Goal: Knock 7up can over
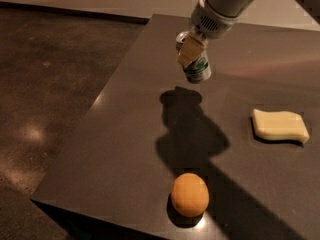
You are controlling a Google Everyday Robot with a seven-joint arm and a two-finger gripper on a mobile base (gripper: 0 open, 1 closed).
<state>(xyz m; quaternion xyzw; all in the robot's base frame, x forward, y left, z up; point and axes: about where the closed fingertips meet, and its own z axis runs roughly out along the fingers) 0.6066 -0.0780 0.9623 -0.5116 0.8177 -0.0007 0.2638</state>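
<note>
The 7up can (199,68), white-silver with green markings, is off the dark table (130,134) and tilted, its top leaning left. Its shadow lies apart from it on the table below. My gripper (192,56) comes down from the upper right and is shut on the can's upper part. A pale yellow fingertip (187,53) lies across the can's front, and the other finger is hidden behind the can.
An orange ball (190,194) sits near the table's front edge. A yellow sponge (279,125) lies at the right. The table's left edge runs diagonally, with dark floor (50,84) beyond it. The arm's shadow crosses the table's middle.
</note>
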